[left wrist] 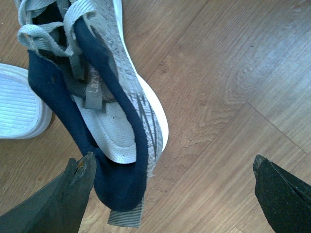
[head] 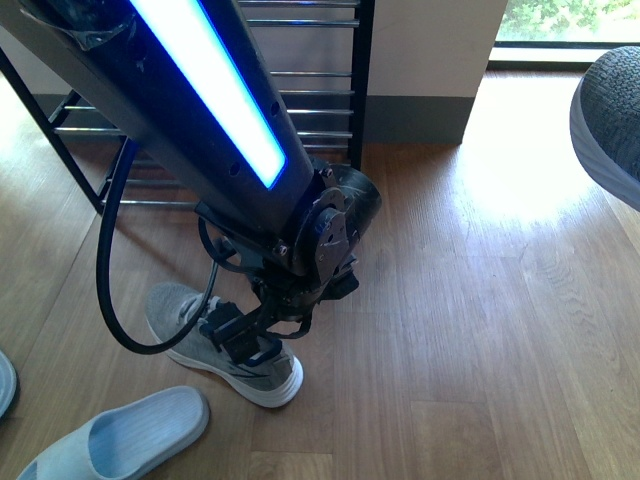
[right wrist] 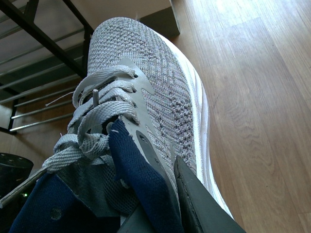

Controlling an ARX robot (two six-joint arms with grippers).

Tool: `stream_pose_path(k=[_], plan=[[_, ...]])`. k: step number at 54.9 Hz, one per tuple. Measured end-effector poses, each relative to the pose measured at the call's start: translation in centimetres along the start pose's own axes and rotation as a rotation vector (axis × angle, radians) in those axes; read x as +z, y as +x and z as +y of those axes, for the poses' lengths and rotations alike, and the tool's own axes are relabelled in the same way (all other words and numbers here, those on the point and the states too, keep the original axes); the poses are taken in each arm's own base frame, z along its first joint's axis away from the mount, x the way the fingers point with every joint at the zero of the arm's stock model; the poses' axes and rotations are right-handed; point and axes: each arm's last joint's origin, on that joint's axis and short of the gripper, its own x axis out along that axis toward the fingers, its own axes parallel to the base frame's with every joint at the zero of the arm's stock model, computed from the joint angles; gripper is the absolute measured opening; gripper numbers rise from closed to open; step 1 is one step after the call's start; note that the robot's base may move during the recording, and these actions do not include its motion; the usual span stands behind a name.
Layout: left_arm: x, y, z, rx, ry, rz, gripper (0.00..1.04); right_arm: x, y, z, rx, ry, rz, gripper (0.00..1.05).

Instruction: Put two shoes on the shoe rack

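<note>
Left gripper (left wrist: 172, 162) released above floor sneaker (left wrist: 112, 111): I'd sink 1 jaw inside its heel collar, then clench; right gripper (right wrist: 165, 213) grasps lifted sneaker (right wrist: 160, 87).

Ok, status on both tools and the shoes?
Left tool open at heel of floor sneaker. Right tool shut on other sneaker, lifted. Slipper beside floor sneaker, rack ahead.

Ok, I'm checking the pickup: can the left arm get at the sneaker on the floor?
Probably yes: the left pincer hangs open over the heel of the sneaker, one finger beside its navy collar, nothing between. The blue slipper lies off to the side.
</note>
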Motion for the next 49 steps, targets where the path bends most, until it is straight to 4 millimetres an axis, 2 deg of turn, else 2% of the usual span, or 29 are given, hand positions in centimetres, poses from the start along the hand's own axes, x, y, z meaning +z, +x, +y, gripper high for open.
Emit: stream_pose_path(k=[11,20,43,49], plan=[[0.6,1.5,1.1,0.006,-0.036,0.019,0.95,0.0,0.0,0.0,0.0,0.0,0.0,0.01],[1.7,4.4,1.6,0.021,-0.068,0.043,0.95,0.0,0.0,0.0,0.0,0.0,0.0,0.01],[1.4,9.0,0.3,0.008,-0.059,0.094,0.95,0.0,0.0,0.0,0.0,0.0,0.0,0.01],[1.4,9.2,0.4,0.012,-0.053,0.097,0.74,0.0,0.0,0.0,0.0,0.0,0.0,0.01]])
